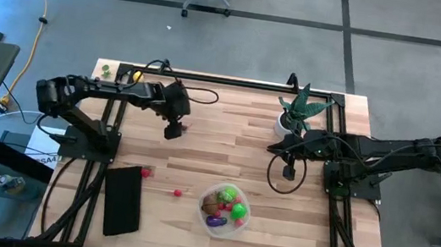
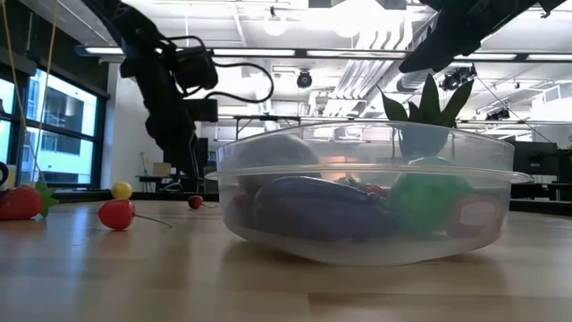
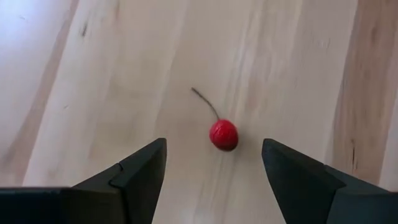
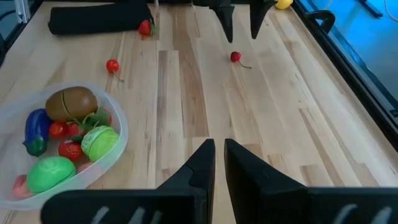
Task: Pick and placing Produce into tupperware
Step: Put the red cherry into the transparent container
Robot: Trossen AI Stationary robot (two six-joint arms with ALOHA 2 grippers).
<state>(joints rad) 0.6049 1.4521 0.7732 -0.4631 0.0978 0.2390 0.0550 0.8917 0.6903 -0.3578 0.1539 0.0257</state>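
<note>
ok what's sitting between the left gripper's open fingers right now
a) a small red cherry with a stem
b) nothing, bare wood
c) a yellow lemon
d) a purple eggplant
a: the left wrist view shows the small red cherry with its thin stem lying on the table, framed by the open left gripper.

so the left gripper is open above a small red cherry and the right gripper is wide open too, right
Not quite. The left gripper is open above the small red cherry, as the left wrist view shows. But the right gripper is not wide open: the right wrist view shows its fingers nearly together with only a thin gap, holding nothing.
</note>
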